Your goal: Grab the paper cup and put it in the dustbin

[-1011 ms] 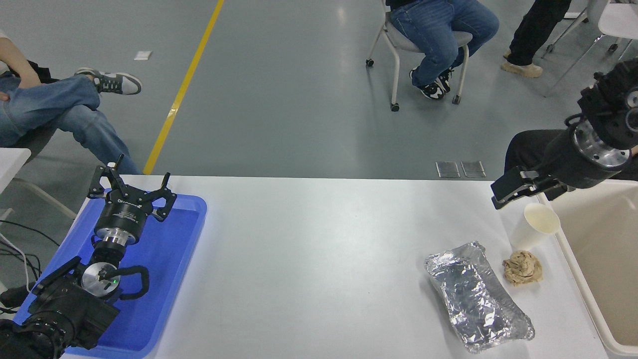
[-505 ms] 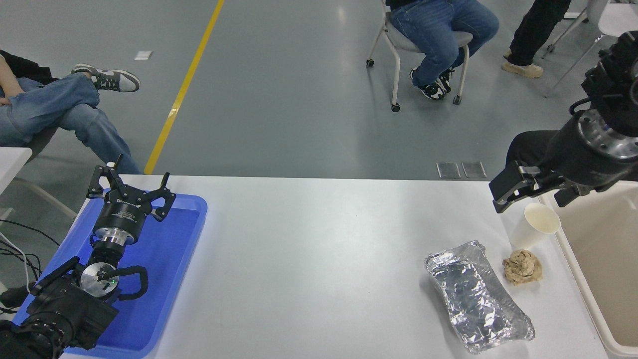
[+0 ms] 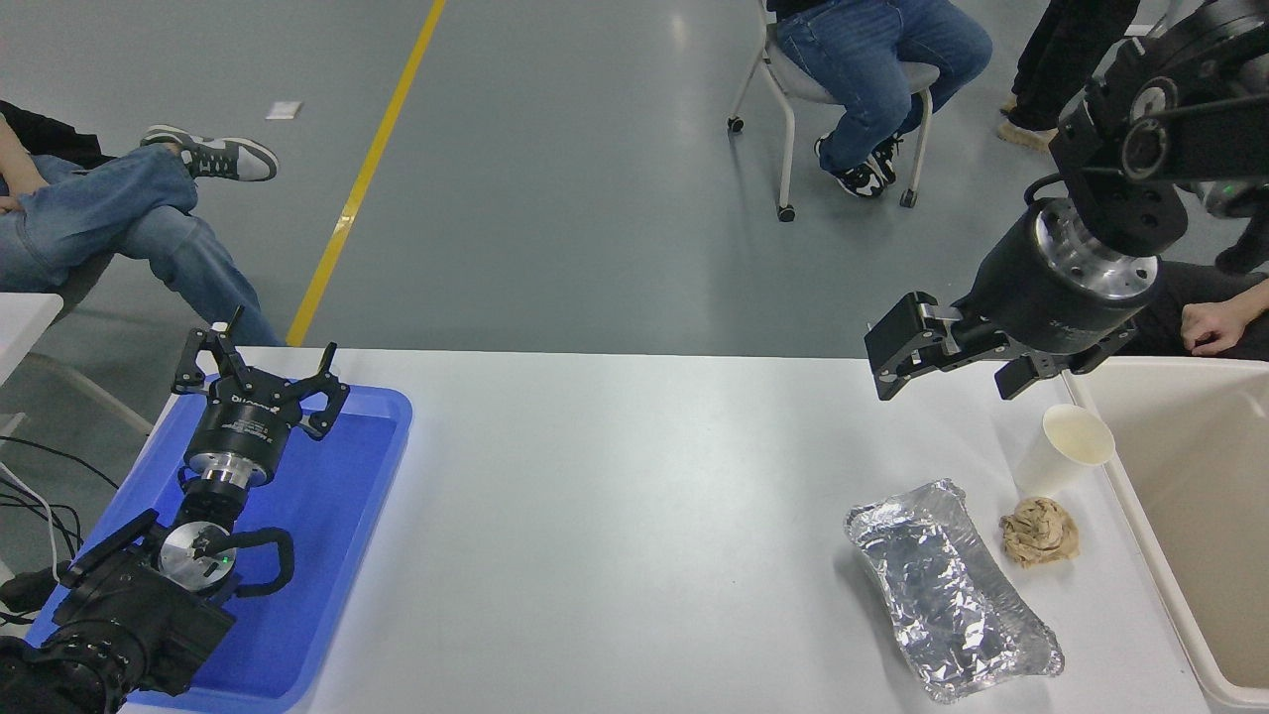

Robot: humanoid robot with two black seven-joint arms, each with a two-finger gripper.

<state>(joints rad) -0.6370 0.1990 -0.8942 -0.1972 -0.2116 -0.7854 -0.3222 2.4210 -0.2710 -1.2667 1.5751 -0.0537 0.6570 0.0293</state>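
while the white table [image 3: 634, 516] is spreading across the lower half of the view, the right black gripper [image 3: 952, 362] is hanging above its far right part with its two fingers spread apart and nothing between them. just below and to the right of that claw, the small plain white tapered paper cup [image 3: 1066, 451] is standing upright on the table, apart from the fingers and just beside the rim of the large cream-beige plastic rectangular dustbin [image 3: 1190, 516]. nearer the camera than the claw, a crumpled brown paper ball [image 3: 1038, 533] is lying close to the cup's base, and a crinkled piece of silver foil is lying just left of the ball. far to the left of the claw, the left black gripper [image 3: 260, 369] is sitting parked over a shallow blue plastic tray [image 3: 327, 555], its fingers splayed wide.

beyond the table, a grey floor with a yellow line [image 3: 367, 169] is stretching away, and seated people's legs in blue jeans [image 3: 872, 59] are showing at the top. the dustbin is being cut off by the right and bottom edges, so its full shape is hard to judge. a person's hand [image 3: 1214, 322] is showing just right of the claw's wrist, partly hidden behind the arm.
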